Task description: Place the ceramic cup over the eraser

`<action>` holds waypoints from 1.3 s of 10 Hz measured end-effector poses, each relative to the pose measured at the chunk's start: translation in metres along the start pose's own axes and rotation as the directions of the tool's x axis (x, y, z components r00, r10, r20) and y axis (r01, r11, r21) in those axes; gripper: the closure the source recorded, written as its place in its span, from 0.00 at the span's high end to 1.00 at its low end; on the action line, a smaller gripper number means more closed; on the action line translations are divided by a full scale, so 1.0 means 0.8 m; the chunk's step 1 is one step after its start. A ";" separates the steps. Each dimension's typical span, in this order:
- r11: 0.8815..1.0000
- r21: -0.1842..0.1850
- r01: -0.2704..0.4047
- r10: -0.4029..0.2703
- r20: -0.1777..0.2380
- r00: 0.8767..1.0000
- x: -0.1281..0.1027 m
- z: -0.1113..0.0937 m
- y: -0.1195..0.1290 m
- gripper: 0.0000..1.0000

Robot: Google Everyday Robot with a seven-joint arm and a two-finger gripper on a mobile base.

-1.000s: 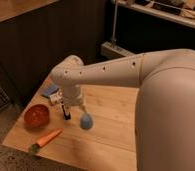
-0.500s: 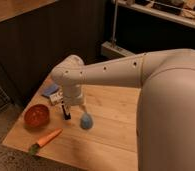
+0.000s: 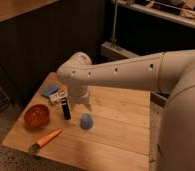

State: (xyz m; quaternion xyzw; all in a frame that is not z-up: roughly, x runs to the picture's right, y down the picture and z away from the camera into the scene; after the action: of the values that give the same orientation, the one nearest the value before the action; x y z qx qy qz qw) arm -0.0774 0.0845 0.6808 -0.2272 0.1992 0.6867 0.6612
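The light-blue ceramic cup [image 3: 86, 120] sits on the wooden table [image 3: 116, 135], a little right of the eraser. The eraser [image 3: 66, 109] is a dark narrow block standing upright, just left of the cup and apart from it. My gripper [image 3: 80, 100] hangs from the white arm directly behind and above both, near the table's middle. Its lower end is just behind the gap between eraser and cup.
An orange-red bowl [image 3: 36, 115] stands at the left. An orange carrot-like piece [image 3: 46, 140] lies at the front left edge. A flat blue piece [image 3: 50, 90] and a white labelled item [image 3: 57, 98] lie at the back left. Dark cabinets stand behind.
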 end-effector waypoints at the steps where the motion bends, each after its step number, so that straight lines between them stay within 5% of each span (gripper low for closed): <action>1: 1.000 -0.011 -0.011 0.011 0.000 1.000 0.003 0.001 -0.002 0.65; 6: 1.000 -0.001 -0.028 0.028 0.029 0.999 -0.012 0.023 -0.015 0.65; 13: 0.999 0.020 -0.047 0.047 -0.005 0.999 -0.027 0.074 -0.023 0.65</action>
State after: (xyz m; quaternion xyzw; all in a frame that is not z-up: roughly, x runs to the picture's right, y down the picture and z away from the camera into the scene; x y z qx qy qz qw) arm -0.0613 0.1015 0.7419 -0.2175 0.2131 0.6996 0.6464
